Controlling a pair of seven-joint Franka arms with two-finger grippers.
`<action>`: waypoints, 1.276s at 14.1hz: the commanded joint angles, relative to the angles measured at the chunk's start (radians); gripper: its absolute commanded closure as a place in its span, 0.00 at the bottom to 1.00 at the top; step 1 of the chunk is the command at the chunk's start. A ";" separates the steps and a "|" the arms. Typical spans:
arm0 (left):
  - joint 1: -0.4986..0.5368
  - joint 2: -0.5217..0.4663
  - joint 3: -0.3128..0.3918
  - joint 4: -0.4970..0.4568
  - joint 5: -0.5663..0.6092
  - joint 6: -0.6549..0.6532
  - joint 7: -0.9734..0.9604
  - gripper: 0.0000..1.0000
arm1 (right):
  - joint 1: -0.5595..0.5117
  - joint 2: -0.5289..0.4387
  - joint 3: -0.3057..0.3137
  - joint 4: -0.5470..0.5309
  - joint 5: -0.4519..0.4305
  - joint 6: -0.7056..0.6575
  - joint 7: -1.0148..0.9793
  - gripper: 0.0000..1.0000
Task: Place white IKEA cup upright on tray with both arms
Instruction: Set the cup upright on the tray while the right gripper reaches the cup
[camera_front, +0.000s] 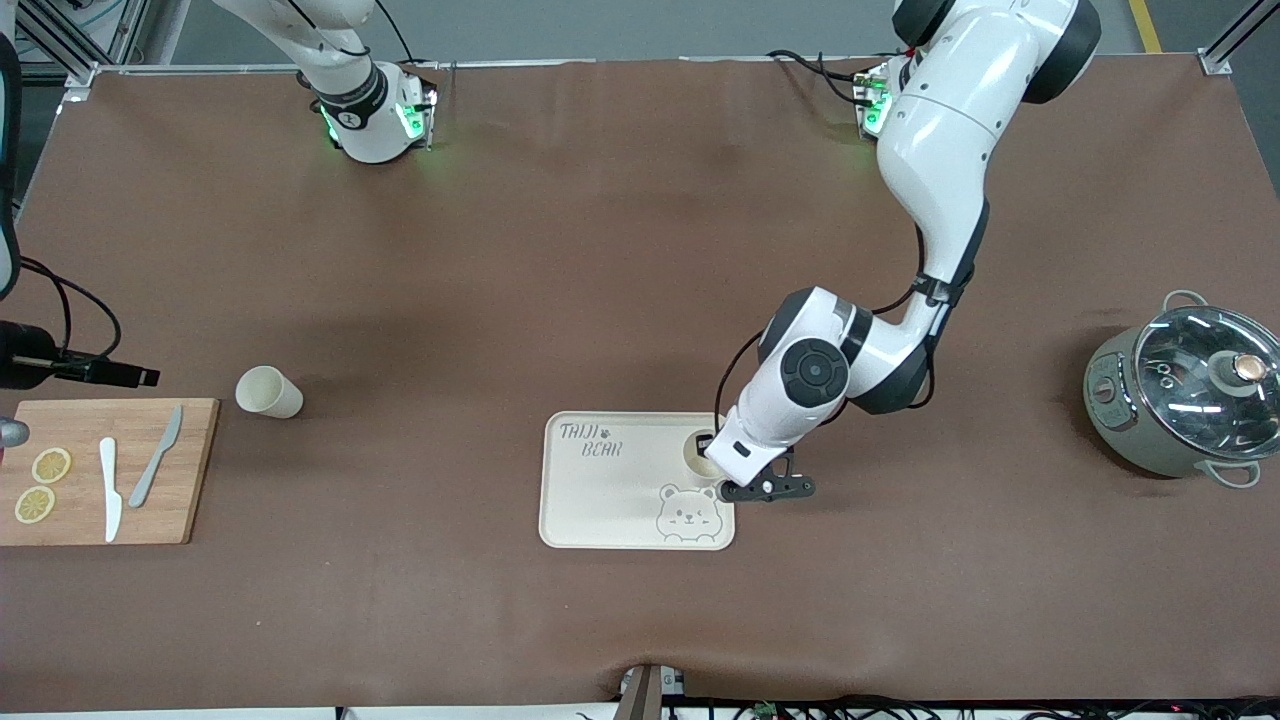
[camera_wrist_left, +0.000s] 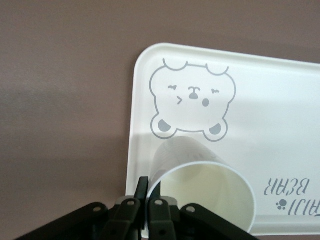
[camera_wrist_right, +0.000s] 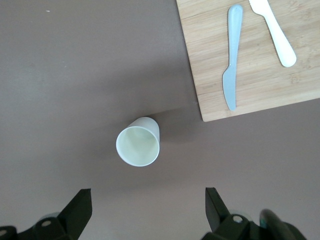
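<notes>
Cream-white, the flat rectangular tray (camera_front: 610, 490) with grey "TAIJI BEAR" lettering carries a white plastic cup (camera_front: 700, 455) upright, gripped at its rim by the left gripper (camera_front: 722, 472). A second white cup (camera_front: 268, 391) stands upright on the brown table (camera_front: 600, 250), beside a wooden cutting board (camera_front: 150, 520).

Left wrist view: black fingers (camera_wrist_left: 154, 210) pinch the cup's wall.

Right wrist view: the right gripper (camera_wrist_right: 145, 210) hangs spread wide over the second cup.

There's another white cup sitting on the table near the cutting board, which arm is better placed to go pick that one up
Right. The right gripper hangs open directly over that cup, beside the cutting board. The left gripper is busy, shut on the rim of the other cup on the tray.
</notes>
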 joint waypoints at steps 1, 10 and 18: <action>-0.020 0.023 0.017 0.033 -0.017 0.003 0.000 1.00 | -0.025 -0.007 0.013 -0.048 0.010 0.017 -0.053 0.00; -0.030 0.008 0.017 0.033 -0.019 0.022 -0.100 0.00 | 0.032 0.097 0.015 -0.088 -0.007 0.146 -0.079 0.00; 0.014 -0.093 0.017 0.029 -0.013 -0.027 -0.094 0.00 | -0.005 0.108 0.018 -0.252 0.005 0.295 -0.157 0.00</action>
